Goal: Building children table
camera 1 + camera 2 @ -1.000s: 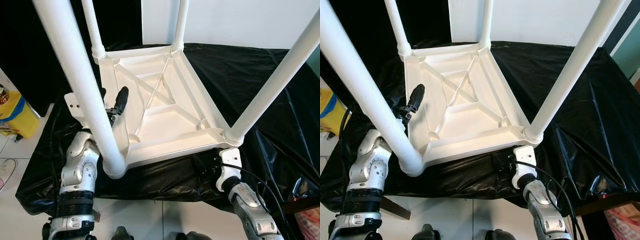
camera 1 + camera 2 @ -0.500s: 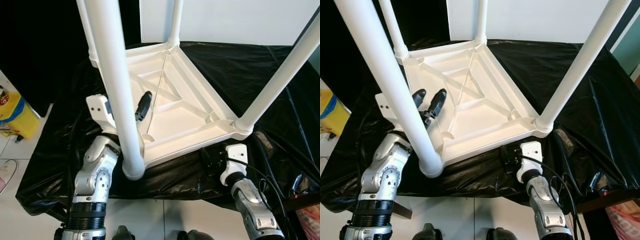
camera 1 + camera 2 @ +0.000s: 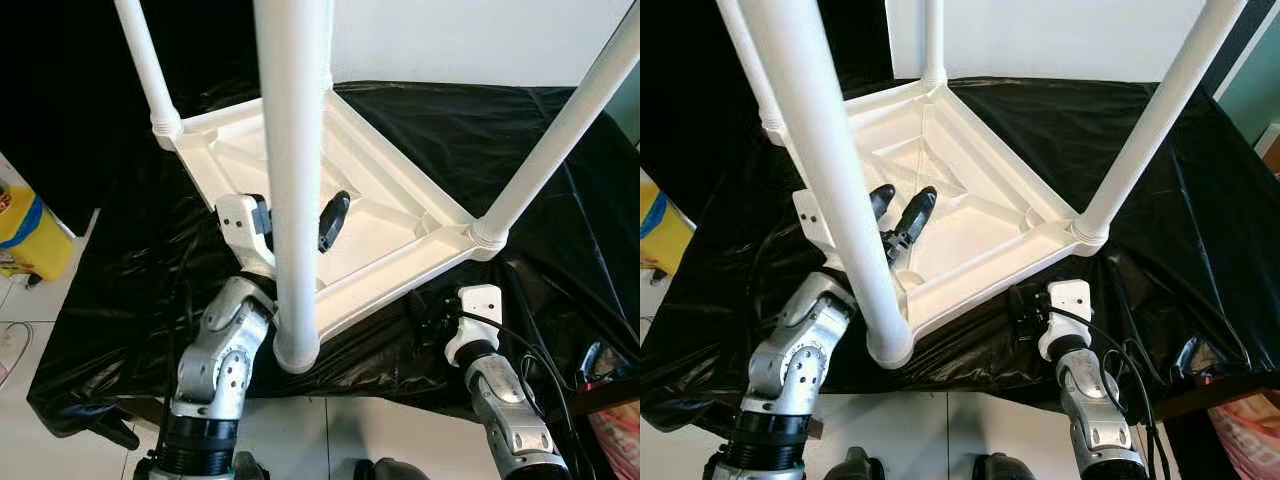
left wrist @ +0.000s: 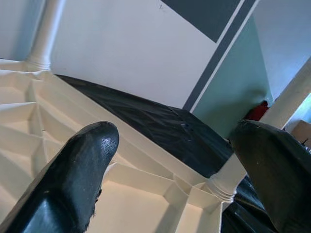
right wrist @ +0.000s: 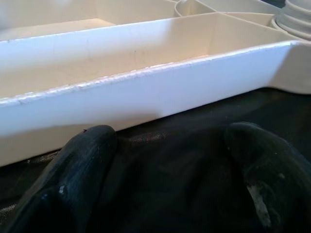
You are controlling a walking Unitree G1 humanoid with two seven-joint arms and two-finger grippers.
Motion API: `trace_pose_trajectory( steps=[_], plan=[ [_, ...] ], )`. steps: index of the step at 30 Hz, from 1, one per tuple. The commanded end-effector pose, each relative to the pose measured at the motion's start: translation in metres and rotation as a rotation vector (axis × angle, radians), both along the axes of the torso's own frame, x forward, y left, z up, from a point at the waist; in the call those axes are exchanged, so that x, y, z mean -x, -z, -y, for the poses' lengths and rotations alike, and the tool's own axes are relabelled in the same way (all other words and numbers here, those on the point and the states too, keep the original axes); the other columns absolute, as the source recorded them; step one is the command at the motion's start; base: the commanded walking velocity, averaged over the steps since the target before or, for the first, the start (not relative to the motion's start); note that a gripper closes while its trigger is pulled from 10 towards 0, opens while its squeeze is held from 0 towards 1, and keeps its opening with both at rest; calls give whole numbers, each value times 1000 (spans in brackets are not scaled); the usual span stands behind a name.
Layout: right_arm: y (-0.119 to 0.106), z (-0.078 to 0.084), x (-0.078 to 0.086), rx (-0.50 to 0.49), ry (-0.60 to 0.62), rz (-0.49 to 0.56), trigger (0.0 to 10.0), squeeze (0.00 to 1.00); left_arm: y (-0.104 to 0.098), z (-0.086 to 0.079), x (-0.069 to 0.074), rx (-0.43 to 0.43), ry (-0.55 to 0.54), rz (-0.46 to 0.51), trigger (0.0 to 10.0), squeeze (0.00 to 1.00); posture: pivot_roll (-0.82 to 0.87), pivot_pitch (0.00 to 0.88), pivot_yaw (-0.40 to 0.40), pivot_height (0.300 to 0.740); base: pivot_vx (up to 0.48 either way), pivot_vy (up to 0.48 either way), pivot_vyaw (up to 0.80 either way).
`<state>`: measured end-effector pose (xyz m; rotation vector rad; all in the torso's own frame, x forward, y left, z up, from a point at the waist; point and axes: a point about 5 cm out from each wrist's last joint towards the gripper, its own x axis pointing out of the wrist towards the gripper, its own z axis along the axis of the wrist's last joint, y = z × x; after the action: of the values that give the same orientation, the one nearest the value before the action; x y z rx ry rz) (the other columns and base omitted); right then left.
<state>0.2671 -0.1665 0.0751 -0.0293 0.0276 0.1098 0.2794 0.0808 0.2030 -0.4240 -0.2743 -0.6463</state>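
Since 1 second ago the upturned white children's table [image 3: 970, 215] has swung round on the black-covered worktop [image 3: 1160, 230], its near corner now pointing at the robot. Nearest, the right claw [image 5: 165, 160] rests low on the black sheet by the worktop's front edge, fingers parted and empty, just short of the table's rim. Further in, the left claw [image 3: 902, 212] (also parted, gripping nothing) hovers over the ribbed underside behind the nearest of 4 legs [image 3: 830, 170].
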Motion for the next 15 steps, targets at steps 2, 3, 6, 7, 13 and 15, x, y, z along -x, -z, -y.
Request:
trace_pose_trajectory(
  steps=[2,3,6,7,13,15],
  plan=[
    [9,-1,-1,11,10,-53,10000,0,0,20,9,14,80,-9,10000,0,26,145,-33,740,0,0,0],
    [9,0,-4,12,22,-50,10000,0,0,25,11,5,93,-10,10000,0,32,144,-39,740,0,0,0],
    [8,2,-8,11,40,-47,10000,0,2,29,13,-17,104,-10,10000,0,35,142,-41,740,0,0,0],
    [6,1,-15,-10,52,-34,10000,0,3,33,14,-45,117,-5,10000,0,45,141,-51,740,0,0,0],
    [1,-5,-26,-35,50,-11,10000,0,3,37,16,-87,128,8,10000,0,52,139,-55,740,0,0,0],
    [-4,-20,-38,-56,24,2,10000,0,2,43,17,-100,137,13,10000,0,62,142,-54,740,0,0,0]
  ],
)
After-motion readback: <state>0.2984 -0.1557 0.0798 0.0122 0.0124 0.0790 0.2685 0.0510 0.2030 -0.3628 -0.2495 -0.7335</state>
